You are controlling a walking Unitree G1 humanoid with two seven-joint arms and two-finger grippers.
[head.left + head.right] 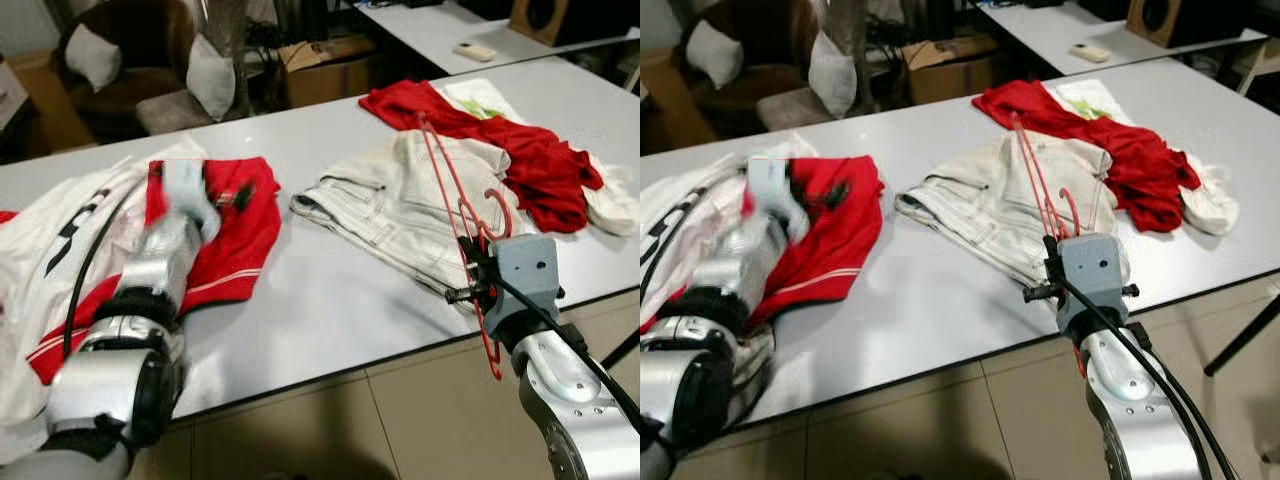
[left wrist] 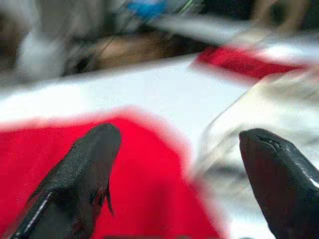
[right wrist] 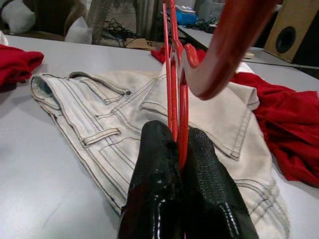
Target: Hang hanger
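Red hanger point(image 1: 462, 205) was pinched between the closed fingers of the right gripper point(image 3: 180, 144), over white trousers point(image 1: 400, 215) near the table point(image 1: 330, 300) front edge, left gripper point(image 2: 179, 149) was open above a red shirt point(image 1: 235, 235), blurred.

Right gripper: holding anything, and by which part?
Yes. The right gripper has its jaws shut on the thin red plastic hanger, pinching its frame just below the hook.
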